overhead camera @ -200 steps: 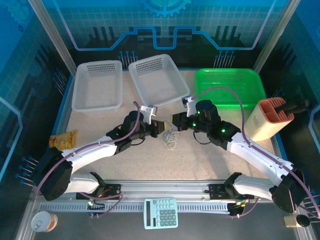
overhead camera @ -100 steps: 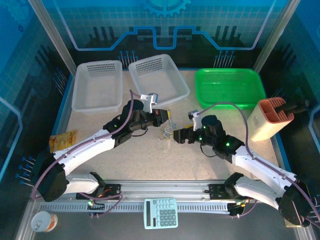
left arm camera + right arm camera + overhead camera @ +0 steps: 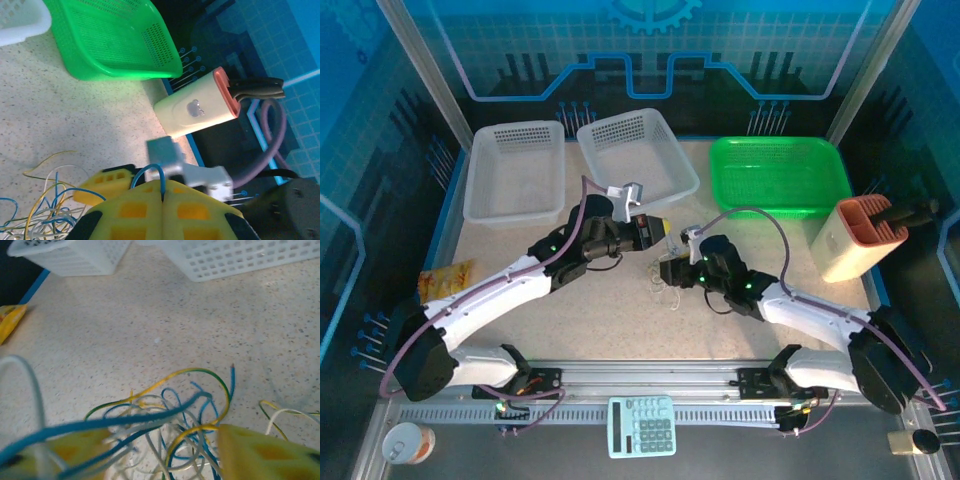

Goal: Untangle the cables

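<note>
Mid-table, on the speckled tabletop (image 3: 620,322): cables (image 3: 666,288), a loose tangle of blue, yellow and whitish strands. Left gripper (image 3: 161,192) clenched on one blue cable (image 3: 149,167). Right gripper (image 3: 160,455) over the tangle, fingers parted, strands between them. Two white baskets (image 3: 516,212) and a green basket (image 3: 780,175) behind.

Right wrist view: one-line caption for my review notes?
Right gripper, jaws apart around the tangle of blue, yellow and white cables on the speckled table, white baskets behind.

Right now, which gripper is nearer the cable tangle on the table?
Right. The right gripper sits at the cable tangle; the left gripper is farther back, toward the white basket, shut on a blue cable.
</note>
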Tool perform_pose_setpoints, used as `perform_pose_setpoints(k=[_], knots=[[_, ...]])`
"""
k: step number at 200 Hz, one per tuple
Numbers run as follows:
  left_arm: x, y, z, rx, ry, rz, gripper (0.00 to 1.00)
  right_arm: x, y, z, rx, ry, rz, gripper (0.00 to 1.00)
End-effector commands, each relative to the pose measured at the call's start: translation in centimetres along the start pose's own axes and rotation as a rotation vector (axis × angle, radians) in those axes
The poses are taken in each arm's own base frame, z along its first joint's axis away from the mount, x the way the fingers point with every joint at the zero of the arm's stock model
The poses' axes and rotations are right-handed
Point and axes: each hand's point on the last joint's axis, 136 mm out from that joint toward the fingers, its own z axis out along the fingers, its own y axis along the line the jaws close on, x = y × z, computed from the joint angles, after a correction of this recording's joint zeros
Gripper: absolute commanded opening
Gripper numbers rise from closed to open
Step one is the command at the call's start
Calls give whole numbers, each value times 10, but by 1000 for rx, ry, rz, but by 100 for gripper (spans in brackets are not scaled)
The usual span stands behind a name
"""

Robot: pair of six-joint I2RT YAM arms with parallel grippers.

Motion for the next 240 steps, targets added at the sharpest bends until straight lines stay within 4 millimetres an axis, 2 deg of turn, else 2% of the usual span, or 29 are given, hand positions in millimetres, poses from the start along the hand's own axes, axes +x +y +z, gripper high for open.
perform_pose_setpoints(k=[1,11,30,37,64,95,122,177,192,217,240], knots=[[-8,-26,-8,58,-2,-21,0,-10,-17,8,62,-60,44,34],[-13,-33,-12,76,-15,-27,0,-1,-22,12,71,-42,57,28],[-23,-50,-21,122,-46,-34,0,21,-34,19,101,8,81,28],[-28,-56,-25,138,-60,-35,0,22,-35,21,100,0,88,28],[-42,-79,-38,186,-101,-28,0,39,-44,28,122,38,109,33],[-52,-91,-49,206,-137,-19,0,42,-44,30,124,57,115,44],[-52,-80,-51,152,-151,10,0,39,-39,25,115,75,102,60],[-38,-31,-43,26,-163,16,0,12,-18,-10,78,60,55,76],[-36,-22,-40,17,-163,-2,0,4,-13,-22,74,43,41,77],[-36,-18,-40,16,-167,-11,0,-10,-7,-44,65,0,30,76],[-36,-19,-40,20,-168,-11,0,-28,6,-63,23,-56,21,68]])
